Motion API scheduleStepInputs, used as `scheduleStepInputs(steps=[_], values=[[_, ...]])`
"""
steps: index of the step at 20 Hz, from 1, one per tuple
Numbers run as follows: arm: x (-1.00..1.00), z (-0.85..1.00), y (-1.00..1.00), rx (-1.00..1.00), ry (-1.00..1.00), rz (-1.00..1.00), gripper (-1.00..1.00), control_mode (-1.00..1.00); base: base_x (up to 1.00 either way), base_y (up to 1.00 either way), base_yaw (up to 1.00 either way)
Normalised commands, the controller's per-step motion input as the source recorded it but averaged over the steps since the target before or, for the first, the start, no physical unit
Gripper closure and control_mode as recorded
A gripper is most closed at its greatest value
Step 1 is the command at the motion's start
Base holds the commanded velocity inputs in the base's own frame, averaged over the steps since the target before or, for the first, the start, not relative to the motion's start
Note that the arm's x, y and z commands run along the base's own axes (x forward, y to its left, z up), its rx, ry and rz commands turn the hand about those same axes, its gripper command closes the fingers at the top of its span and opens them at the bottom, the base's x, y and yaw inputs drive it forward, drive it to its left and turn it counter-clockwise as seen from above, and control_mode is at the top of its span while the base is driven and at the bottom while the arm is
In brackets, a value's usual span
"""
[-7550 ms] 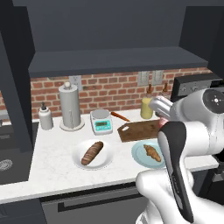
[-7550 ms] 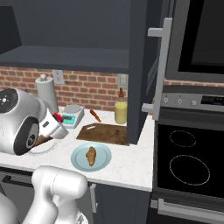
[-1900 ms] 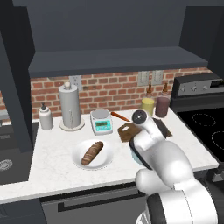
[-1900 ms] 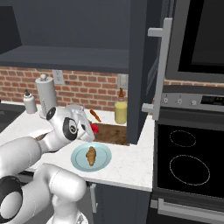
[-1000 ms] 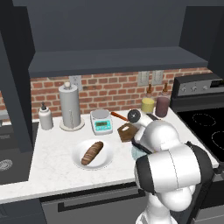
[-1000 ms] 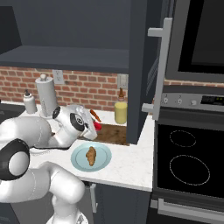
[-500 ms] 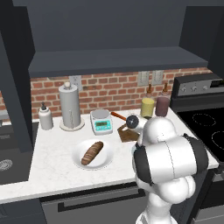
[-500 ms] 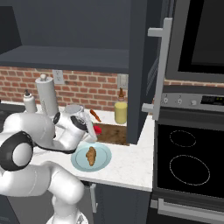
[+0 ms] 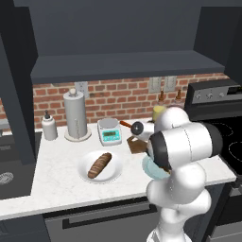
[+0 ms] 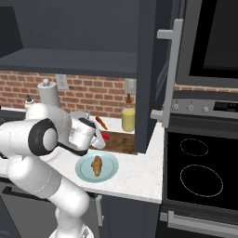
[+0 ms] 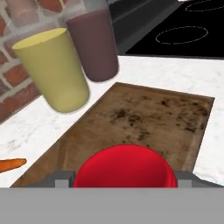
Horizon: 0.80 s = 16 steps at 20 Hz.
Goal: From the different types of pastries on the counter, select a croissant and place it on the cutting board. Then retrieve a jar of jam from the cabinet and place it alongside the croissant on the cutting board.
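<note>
Over the cutting board (image 11: 148, 118), the hand view shows the jar of jam (image 11: 124, 167) close up: a smooth, glossy red round form low in the picture, flanked on each side by the grey fingers (image 11: 61, 178), which stand about half open and seem to clasp it, though actual contact is not plain. Beneath lies the board's dark, mottled wood with a raised rim. Beyond it stand a matte yellow canister (image 11: 54, 70) and a dull maroon canister (image 11: 92, 43), side by side before red brick, and an orange carrot tip (image 11: 11, 164) lies on the white marbled counter (image 11: 175, 72) at the left edge.

From the right base view come things the hand view lacks: the croissant (image 10: 96, 166), golden-brown and ridged, lies on a round pale blue plate (image 10: 109, 162) just in front of the board (image 10: 123, 143), not on it. A speck of red (image 10: 106, 136) shows beside the white hand, low over the board's left part. The yellow canister (image 10: 128, 119) stands behind the board.

On the left base view, the arm's bulky white body hides most of the board and the blue plate; a brown corner (image 9: 136, 145) shows. This view best shows the left half of the counter (image 9: 56, 165): a dark brown scored loaf (image 9: 99, 165) on a white round plate (image 9: 116, 170), a teal-faced kitchen scale (image 9: 109, 132), a tall grey paper-towel roll (image 9: 76, 115) and a small pale bottle (image 9: 48, 127).
</note>
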Motion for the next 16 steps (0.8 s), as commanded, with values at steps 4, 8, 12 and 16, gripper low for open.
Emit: scheduleStepInputs(steps=[4,8,12,16], values=[[0.27,-0.64,0.1,0.0,0.05,-0.02,1.0,-1.0,0.0,0.0,0.0],[0.04,-0.38,0.01,0.0,0.0,-0.01,1.0,-1.0,0.0,0.0,0.0],[0.0,-0.03,0.0,0.0,0.0,0.0,1.0,-1.0,0.0,0.0,0.0],[0.0,-0.22,0.0,0.0,0.01,0.0,1.0,-1.0,0.0,0.0,0.0]])
